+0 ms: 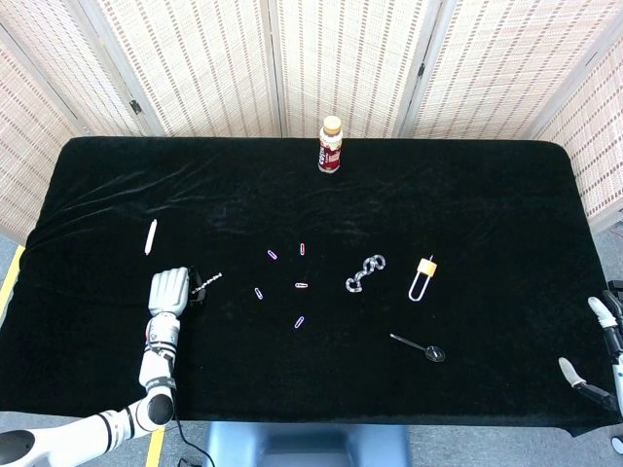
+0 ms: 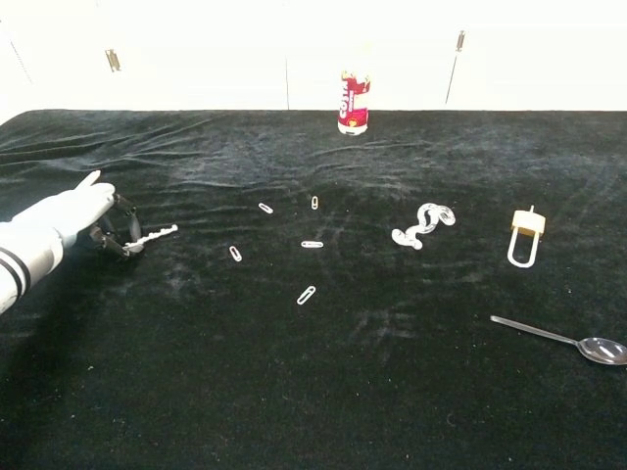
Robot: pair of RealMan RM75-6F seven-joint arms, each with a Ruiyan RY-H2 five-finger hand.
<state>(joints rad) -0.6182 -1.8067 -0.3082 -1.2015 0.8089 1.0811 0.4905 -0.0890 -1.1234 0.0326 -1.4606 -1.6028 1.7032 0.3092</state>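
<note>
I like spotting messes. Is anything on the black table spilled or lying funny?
Nothing is spilled; the bottle stands upright at the back. The paper clips lie scattered loosely mid-table, pointing different ways. The left hand has its fingers at one end of a small screw-like piece.

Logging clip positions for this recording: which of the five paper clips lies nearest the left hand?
The paper clip at the cluster's left edge lies nearest the left hand; the other four sit farther right, and the screw lies between it and the hand.
</note>
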